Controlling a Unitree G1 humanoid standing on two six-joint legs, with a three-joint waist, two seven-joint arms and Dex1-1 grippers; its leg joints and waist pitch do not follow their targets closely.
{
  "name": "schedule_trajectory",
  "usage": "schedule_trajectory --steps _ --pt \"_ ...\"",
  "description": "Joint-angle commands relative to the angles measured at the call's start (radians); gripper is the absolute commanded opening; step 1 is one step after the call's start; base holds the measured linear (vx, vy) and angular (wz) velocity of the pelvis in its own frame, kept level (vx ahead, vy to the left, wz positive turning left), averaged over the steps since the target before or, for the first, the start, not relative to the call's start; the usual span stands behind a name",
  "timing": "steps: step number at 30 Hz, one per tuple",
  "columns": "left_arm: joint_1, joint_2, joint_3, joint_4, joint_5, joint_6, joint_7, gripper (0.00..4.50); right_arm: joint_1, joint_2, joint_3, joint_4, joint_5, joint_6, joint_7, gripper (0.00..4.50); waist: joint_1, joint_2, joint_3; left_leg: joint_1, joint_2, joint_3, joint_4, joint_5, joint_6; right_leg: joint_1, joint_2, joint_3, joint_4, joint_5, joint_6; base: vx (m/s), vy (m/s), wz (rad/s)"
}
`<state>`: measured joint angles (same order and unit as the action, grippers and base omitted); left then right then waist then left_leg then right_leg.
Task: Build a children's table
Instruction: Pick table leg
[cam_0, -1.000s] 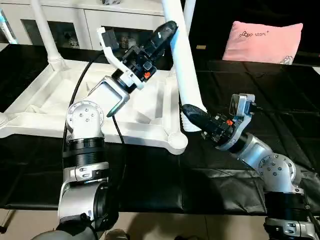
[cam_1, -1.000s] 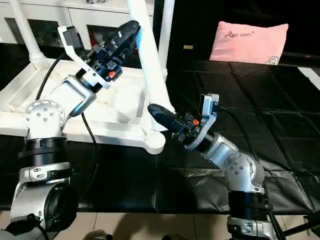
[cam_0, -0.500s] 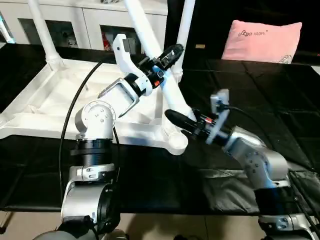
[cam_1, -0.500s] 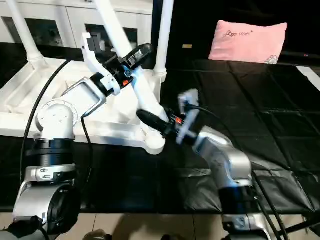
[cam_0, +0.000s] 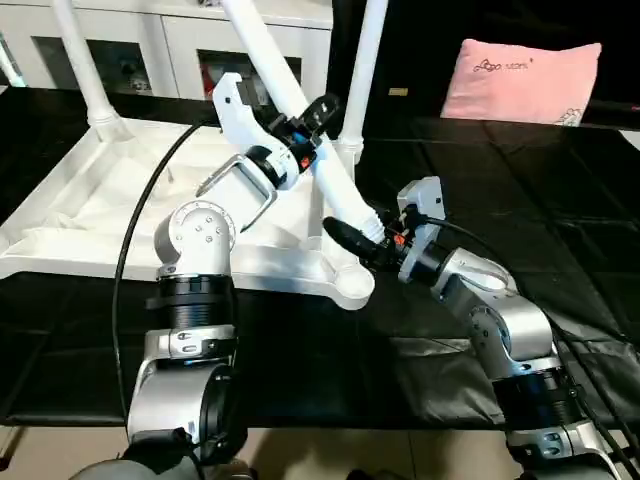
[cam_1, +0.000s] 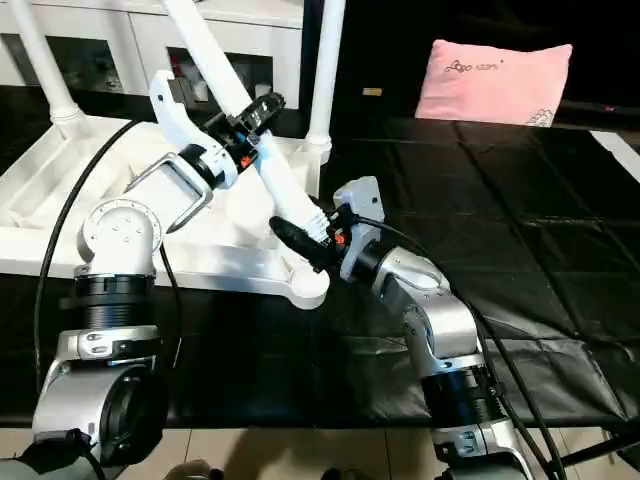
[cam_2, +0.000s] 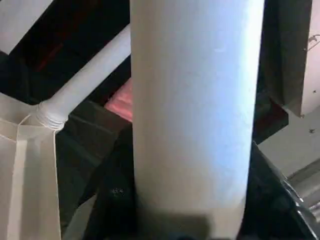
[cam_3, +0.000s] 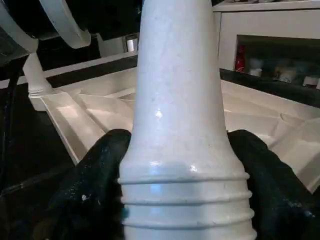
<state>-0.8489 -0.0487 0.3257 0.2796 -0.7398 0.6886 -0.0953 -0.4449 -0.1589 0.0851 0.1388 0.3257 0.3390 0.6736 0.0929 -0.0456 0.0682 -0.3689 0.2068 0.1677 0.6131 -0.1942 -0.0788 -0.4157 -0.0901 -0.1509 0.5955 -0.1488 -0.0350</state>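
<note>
We are seating a loose leg in the upturned tabletop on the desk: it leans just above the near corner socket. The right gripper jaws clamp its threaded end, and the left gripper jaws grip the shaft higher up. Next, we judge, the thread must be lowered into that socket and the leg righted.

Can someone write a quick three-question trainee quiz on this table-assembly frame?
1. True or false: the right gripper holds the tilted leg at its threaded end.
2. How many legs already stand in the tabletop sockets? A one, B two, C four.
3. What pink item lies at the far right?

Key: 1 true. 2 B: a left rear leg and a right rear leg. 3 the pillow.
</note>
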Motion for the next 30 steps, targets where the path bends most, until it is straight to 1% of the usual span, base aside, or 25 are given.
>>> schedule_trajectory --steps 1,4,8,9,10,12,14,16,17,18,19,20,21,22,23,24,25,26,27,28,29,30 --pt "-0.019 -0.019 -0.009 -0.010 -0.005 -0.002 0.015 1.96 -0.011 0.006 0.022 0.000 -0.008 -0.023 0.007 2.75 0.000 -0.008 -0.087 0.000 0.024 -0.003 -0.063 -0.077 0.036 0.076 -0.063 0.066 -0.069 -0.271 -0.070 0.000 0.000 0.00" --pt "-0.018 -0.020 -0.008 -0.012 -0.004 -0.003 0.017 1.88 -0.012 0.010 0.027 0.012 -0.023 -0.041 0.001 2.75 -0.002 -0.007 -0.088 0.000 0.025 -0.003 -0.063 -0.069 0.042 0.075 -0.064 0.066 -0.066 -0.252 -0.086 0.000 0.000 0.00" --pt "-0.021 -0.017 -0.009 -0.010 0.002 -0.009 0.017 1.86 -0.016 0.011 0.030 0.026 -0.035 -0.048 -0.002 2.75 -0.003 -0.006 -0.086 0.003 0.026 -0.003 -0.064 -0.078 0.043 0.075 -0.064 0.067 -0.068 -0.260 -0.093 0.000 0.000 0.00" --pt "-0.023 -0.012 -0.013 -0.009 0.012 -0.017 0.016 1.86 -0.017 0.013 0.027 0.029 -0.026 -0.041 0.005 3.31 -0.004 -0.006 -0.086 0.003 0.026 -0.003 -0.064 -0.079 0.044 0.075 -0.064 0.067 -0.068 -0.260 -0.093 0.000 0.000 0.00" --pt "-0.025 -0.004 -0.019 -0.007 0.025 -0.026 0.014 1.86 -0.016 0.014 0.021 0.030 -0.014 -0.033 0.013 3.45 -0.004 -0.008 -0.085 0.003 0.025 -0.003 -0.064 -0.083 0.045 0.075 -0.064 0.066 -0.069 -0.265 -0.092 0.000 0.000 0.00" --pt "-0.031 0.016 -0.030 -0.002 0.049 -0.042 0.002 1.86 -0.007 0.013 0.010 0.020 0.018 -0.023 0.043 3.51 -0.004 -0.007 -0.086 0.004 0.026 -0.003 -0.065 -0.086 0.045 0.075 -0.064 0.066 -0.069 -0.269 -0.087 0.000 0.000 0.00" --pt "-0.035 0.027 -0.036 0.003 0.060 -0.048 -0.007 1.86 -0.003 0.002 0.015 0.014 0.014 -0.029 0.057 3.80 -0.003 -0.007 -0.086 0.002 0.025 -0.003 -0.064 -0.078 0.046 0.076 -0.064 0.067 -0.069 -0.260 -0.088 0.000 0.000 0.00" --pt "-0.041 0.060 -0.061 0.011 0.094 -0.059 -0.034 1.86 0.012 -0.023 0.016 -0.012 0.037 -0.006 0.103 3.93 -0.003 -0.007 -0.087 0.002 0.026 -0.003 -0.063 -0.068 0.049 0.076 -0.063 0.068 -0.065 -0.240 -0.093 0.000 0.000 0.00" --pt "-0.046 0.103 -0.102 0.018 0.139 -0.066 -0.070 1.86 0.030 -0.065 0.016 -0.051 0.066 0.018 0.167 4.00 -0.003 -0.006 -0.086 0.004 0.024 -0.004 -0.064 -0.072 0.054 0.077 -0.061 0.067 -0.067 -0.243 -0.087 0.000 0.000 0.00" --pt "-0.048 0.116 -0.113 0.020 0.148 -0.065 -0.083 1.86 0.036 -0.085 0.012 -0.066 0.078 0.022 0.195 4.11 0.001 -0.005 -0.087 0.007 0.024 -0.004 -0.064 -0.076 0.059 0.077 -0.060 0.068 -0.069 -0.249 -0.076 0.000 0.000 0.00" --pt "-0.049 0.125 -0.120 0.021 0.154 -0.063 -0.093 1.86 0.040 -0.100 0.010 -0.077 0.087 0.024 0.216 4.23 0.002 -0.004 -0.087 0.004 0.028 -0.007 -0.065 -0.074 0.063 0.079 -0.062 0.069 -0.064 -0.236 -0.062 0.000 0.000 0.00" --pt "-0.052 0.138 -0.126 0.019 0.154 -0.054 -0.112 1.86 0.037 -0.124 -0.014 -0.087 0.106 0.043 0.228 4.36 0.000 -0.005 -0.087 0.002 0.027 -0.006 -0.064 -0.074 0.063 0.080 -0.062 0.068 -0.064 -0.234 -0.062 0.000 0.000 0.00" --pt "-0.053 0.142 -0.126 0.018 0.151 -0.049 -0.119 1.86 0.033 -0.130 -0.030 -0.088 0.117 0.058 0.222 4.43 -0.002 -0.007 -0.087 0.002 0.026 -0.006 -0.063 -0.068 0.059 0.080 -0.063 0.068 -0.064 -0.236 -0.073 0.000 0.000 0.00" --pt "-0.054 0.151 -0.135 0.016 0.157 -0.047 -0.132 1.86 0.025 -0.142 -0.052 -0.089 0.136 0.081 0.225 4.47 -0.001 -0.007 -0.086 0.004 0.026 -0.003 -0.063 -0.073 0.055 0.076 -0.064 0.068 -0.066 -0.251 -0.088 0.000 0.000 0.00" --pt "-0.053 0.166 -0.149 0.011 0.159 -0.043 -0.162 1.86 0.001 -0.164 -0.105 -0.073 0.168 0.104 0.225 4.47 -0.001 -0.010 -0.085 0.005 0.025 -0.002 -0.063 -0.079 0.053 0.076 -0.064 0.068 -0.068 -0.269 -0.094 0.000 0.000 0.00" --pt "-0.053 0.166 -0.150 0.011 0.159 -0.043 -0.163 1.86 0.001 -0.164 -0.106 -0.073 0.169 0.104 0.225 4.50 0.000 -0.009 -0.086 0.007 0.025 -0.002 -0.062 -0.078 0.054 0.076 -0.066 0.068 -0.068 -0.274 -0.099 0.000 0.000 0.00" --pt "-0.053 0.169 -0.153 0.010 0.159 -0.043 -0.170 1.86 -0.005 -0.169 -0.118 -0.068 0.175 0.107 0.225 4.50 0.002 -0.008 -0.087 0.005 0.027 -0.002 -0.062 -0.073 0.051 0.075 -0.066 0.068 -0.065 -0.269 -0.104 0.000 0.000 0.00" --pt "-0.052 0.179 -0.163 0.004 0.155 -0.035 -0.195 1.86 -0.029 -0.184 -0.152 -0.050 0.194 0.133 0.216 4.50 0.002 -0.009 -0.086 0.005 0.027 -0.002 -0.062 -0.071 0.049 0.075 -0.065 0.068 -0.066 -0.269 -0.103 0.000 0.000 0.00" --pt "-0.052 0.181 -0.165 0.004 0.155 -0.034 -0.199 1.86 -0.033 -0.187 -0.156 -0.047 0.197 0.137 0.215 4.50 0.002 -0.011 -0.087 0.004 0.026 -0.003 -0.062 -0.069 0.048 0.077 -0.065 0.067 -0.064 -0.273 -0.102 0.000 0.000 0.00" --pt "-0.053 0.199 -0.185 0.000 0.149 -0.024 -0.247 1.86 -0.075 -0.212 -0.184 0.000 0.206 0.186 0.190 4.50 0.002 -0.011 -0.087 0.004 0.025 -0.002 -0.061 -0.068 0.047 0.076 -0.065 0.067 -0.065 -0.277 -0.100 0.000 0.000 0.00" --pt "-0.054 0.206 -0.194 0.000 0.149 -0.019 -0.269 1.86 -0.092 -0.225 -0.186 0.022 0.205 0.212 0.181 4.50 0.001 -0.013 -0.087 0.005 0.024 -0.002 -0.061 -0.067 0.044 0.076 -0.065 0.067 -0.066 -0.290 -0.099 0.000 0.000 0.00" --pt "-0.054 0.206 -0.194 0.000 0.149 -0.019 -0.269 1.86 -0.092 -0.225 -0.186 0.022 0.205 0.212 0.181 4.50 0.000 -0.014 -0.086 0.004 0.022 0.000 -0.060 -0.067 0.042 0.075 -0.064 0.066 -0.067 -0.298 -0.098 0.000 0.000 0.00"
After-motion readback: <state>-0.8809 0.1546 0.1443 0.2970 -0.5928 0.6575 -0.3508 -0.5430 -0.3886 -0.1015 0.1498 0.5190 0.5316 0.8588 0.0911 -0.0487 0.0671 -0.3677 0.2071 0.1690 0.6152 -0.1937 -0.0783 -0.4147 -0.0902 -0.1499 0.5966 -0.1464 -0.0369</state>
